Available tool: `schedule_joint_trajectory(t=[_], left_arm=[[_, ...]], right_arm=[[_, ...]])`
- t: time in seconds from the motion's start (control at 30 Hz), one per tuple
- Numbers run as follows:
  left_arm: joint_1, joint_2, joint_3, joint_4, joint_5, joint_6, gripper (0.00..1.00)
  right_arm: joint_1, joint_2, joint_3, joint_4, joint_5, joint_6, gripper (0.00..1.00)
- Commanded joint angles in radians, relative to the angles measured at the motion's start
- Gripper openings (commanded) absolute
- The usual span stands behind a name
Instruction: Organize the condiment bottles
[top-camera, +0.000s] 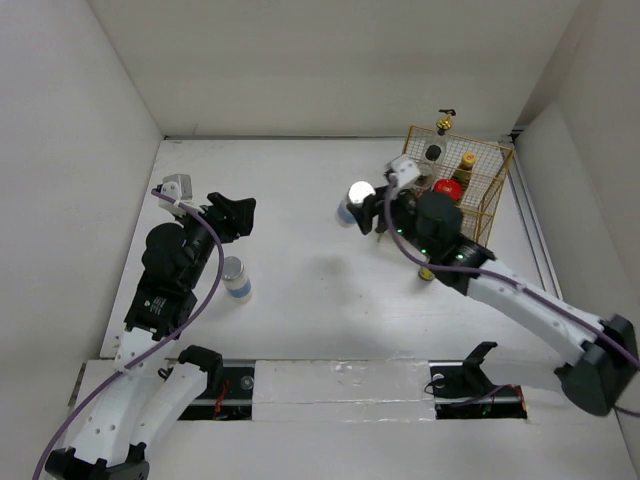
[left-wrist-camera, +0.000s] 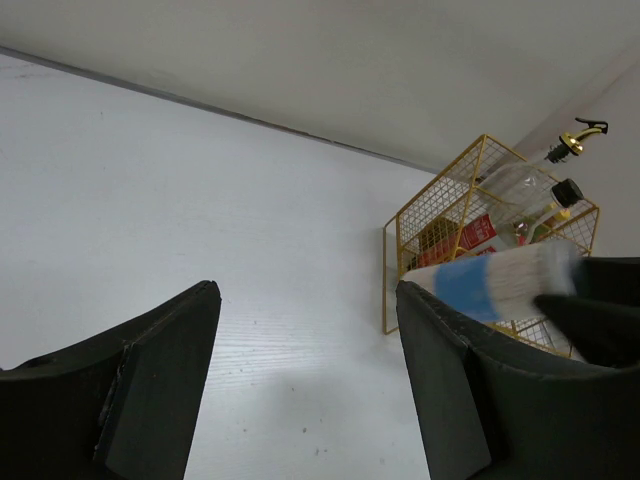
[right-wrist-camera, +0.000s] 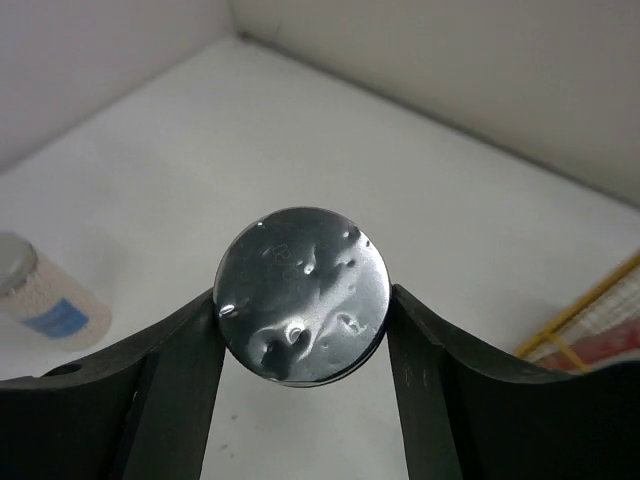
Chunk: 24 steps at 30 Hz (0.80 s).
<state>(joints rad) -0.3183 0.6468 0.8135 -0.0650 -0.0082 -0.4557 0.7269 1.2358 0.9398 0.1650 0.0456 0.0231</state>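
Observation:
My right gripper (top-camera: 366, 205) is shut on a silver-lidded, blue-labelled bottle (top-camera: 357, 196), held roughly upright above the table left of the gold wire basket (top-camera: 493, 190). In the right wrist view its silver lid (right-wrist-camera: 303, 295) fills the gap between my fingers. The second silver-lidded bottle (top-camera: 236, 278) stands on the table near my left arm and shows in the right wrist view (right-wrist-camera: 40, 296). My left gripper (top-camera: 240, 212) is open and empty. The basket holds the pump-top bottle (top-camera: 443, 124), a black-capped bottle (top-camera: 433, 152), a gold-capped bottle (top-camera: 467, 161) and a red-lidded jar (top-camera: 448, 188).
A small yellow object (top-camera: 426, 272) shows on the table under my right forearm. White walls close the table at the back and both sides. In the left wrist view the basket (left-wrist-camera: 440, 215) stands at the far right with the held bottle (left-wrist-camera: 495, 281) in front of it.

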Motion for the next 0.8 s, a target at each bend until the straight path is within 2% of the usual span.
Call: schedule_joint_trajectory(t=[0.0, 0.23, 0.57, 0.77], left_arm=[[0.005, -0.003, 0.0, 0.037, 0.005, -0.006, 0.66], [0.005, -0.003, 0.0, 0.037, 0.014, -0.006, 0.66], [0.005, -0.003, 0.0, 0.037, 0.014, -0.006, 0.66], [0.005, -0.003, 0.0, 0.037, 0.014, -0.006, 0.66]], right_arm=[[-0.061, -0.201, -0.031, 0.111, 0.103, 0.003, 0.38], [-0.187, -0.344, -0.116, 0.027, 0.137, 0.046, 0.38], [-0.305, -0.288, -0.116, 0.016, 0.108, 0.089, 0.37], [-0.325, -0.236, -0.107, 0.03, 0.099, 0.089, 0.37]])
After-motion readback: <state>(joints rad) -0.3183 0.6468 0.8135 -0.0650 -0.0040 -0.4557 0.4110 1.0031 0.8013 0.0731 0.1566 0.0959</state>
